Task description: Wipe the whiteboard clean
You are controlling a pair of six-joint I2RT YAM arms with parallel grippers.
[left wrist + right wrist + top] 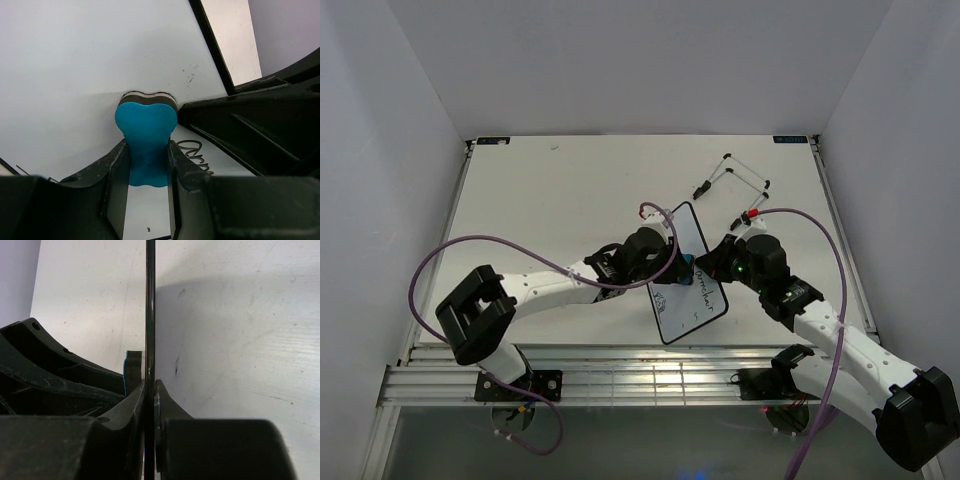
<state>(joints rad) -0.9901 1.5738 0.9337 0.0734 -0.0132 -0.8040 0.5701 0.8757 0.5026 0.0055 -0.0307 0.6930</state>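
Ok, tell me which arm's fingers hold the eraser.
The left arm's fingers clamp the blue eraser against the whiteboard; the right arm's fingers only pinch the board's edge.

From above, the left pincer and the right pincer cover the middle of the whiteboard. The handwriting on it is too small to read, and the eraser is only a tiny blue spot. In the left wrist view the near end of the eraser is visible between the fingers, and the right pincer covers most of the writing. In the right wrist view the whiteboard shows only its edge, cut off at the top, so its face cannot be seen. The eraser is a thin strip there. A small red thing on the right arm is a cable connector.
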